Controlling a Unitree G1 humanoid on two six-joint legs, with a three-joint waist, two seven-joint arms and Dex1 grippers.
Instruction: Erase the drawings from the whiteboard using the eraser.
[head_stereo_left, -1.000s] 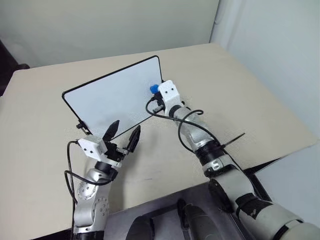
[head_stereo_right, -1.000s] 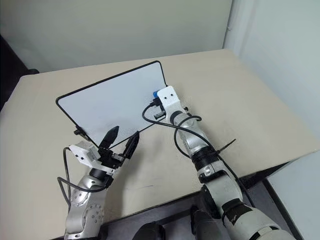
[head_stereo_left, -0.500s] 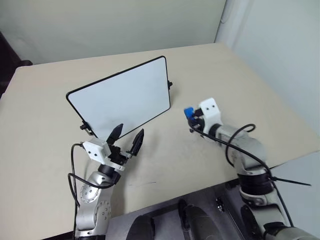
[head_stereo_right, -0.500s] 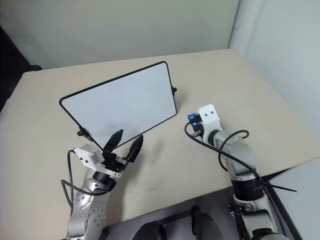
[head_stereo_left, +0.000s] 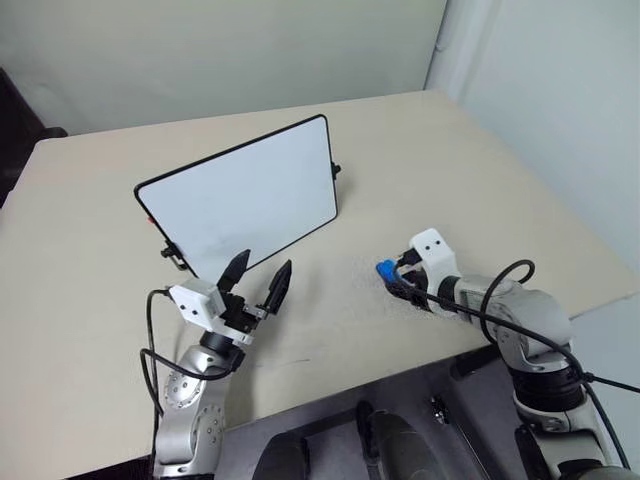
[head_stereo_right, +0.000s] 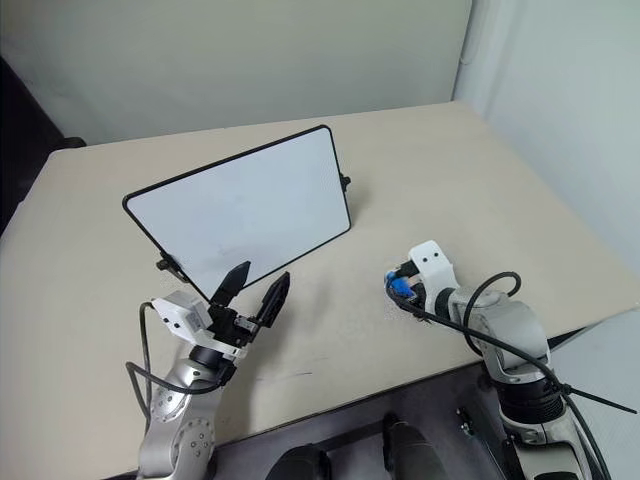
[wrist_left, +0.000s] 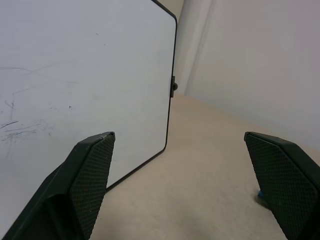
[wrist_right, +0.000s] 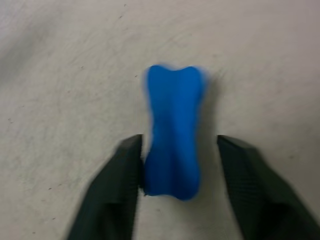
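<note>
The whiteboard (head_stereo_left: 240, 205) stands tilted on the tan table, and its white face carries only faint grey smears (wrist_left: 20, 127). The drawings are wiped off. My left gripper (head_stereo_left: 266, 262) hovers open just in front of the board's lower edge, holding nothing. To the right, my right gripper (head_stereo_left: 392, 282) is low over the table, angled down. The blue eraser (wrist_right: 172, 130) lies on the tabletop between its fingers. The gripper is open: one finger is against the eraser's side and the other stands off with a gap. In the head views the eraser (head_stereo_right: 400, 287) shows at the gripper's tip.
The table's (head_stereo_left: 450, 180) right edge runs close behind my right arm, with the wall beyond. A small black clip (head_stereo_left: 336, 170) sticks out of the board's right edge and another (head_stereo_left: 172, 256) sits at its lower left. Bare tabletop lies between the two grippers.
My right gripper left the board's right edge, swung right and down to the table with the eraser, and its fingers parted. The left gripper stayed put.
</note>
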